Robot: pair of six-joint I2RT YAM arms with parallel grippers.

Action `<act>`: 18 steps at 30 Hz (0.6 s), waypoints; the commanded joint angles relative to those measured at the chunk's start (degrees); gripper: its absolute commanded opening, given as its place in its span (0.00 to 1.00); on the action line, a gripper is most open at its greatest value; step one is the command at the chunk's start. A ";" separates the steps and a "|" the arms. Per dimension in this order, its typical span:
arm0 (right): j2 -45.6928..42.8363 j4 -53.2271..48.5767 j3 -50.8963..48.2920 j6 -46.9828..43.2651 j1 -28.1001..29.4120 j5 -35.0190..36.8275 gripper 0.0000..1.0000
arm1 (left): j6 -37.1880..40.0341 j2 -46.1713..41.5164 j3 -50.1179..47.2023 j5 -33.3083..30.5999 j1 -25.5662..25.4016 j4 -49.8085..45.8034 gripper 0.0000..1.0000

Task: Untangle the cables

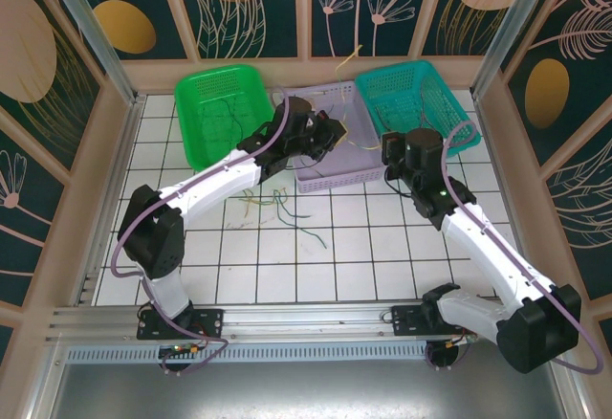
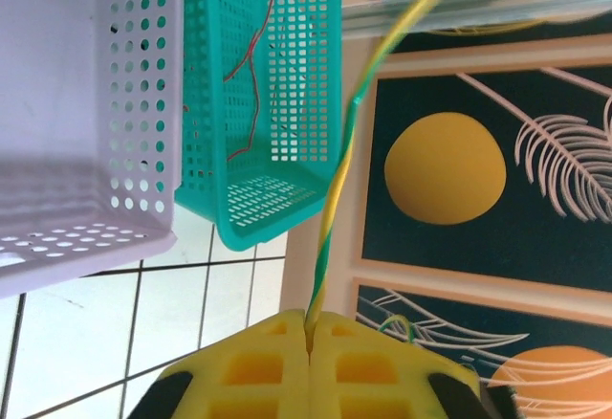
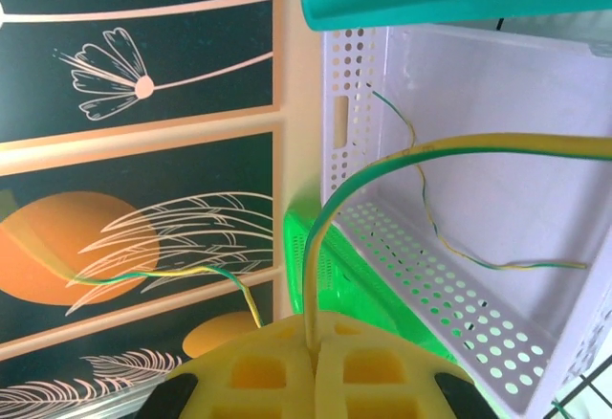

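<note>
Firmly pinched a green-and-yellow cable (image 2: 337,189) in the fully closed left gripper (image 2: 309,328), above the lilac basket (image 2: 86,151). Clamped a striped cable (image 3: 325,213) likewise in the closed right gripper (image 3: 314,342). Saw loose cables (image 1: 273,199) on the tiles, nearer than the baskets.

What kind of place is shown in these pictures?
Probably a robot work cell: two arms bolted to a metal rail, a white tiled table walled by decorated panels, three plastic baskets.

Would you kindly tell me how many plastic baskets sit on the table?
3: the green basket at back left, the lilac basket in the middle, the teal basket at back right. None looks hidden.
</note>
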 commanded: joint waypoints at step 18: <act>-8.98 -25.15 10.89 -25.91 -14.14 -6.90 0.72 | 21.44 11.55 10.37 -4.37 10.42 -7.47 0.00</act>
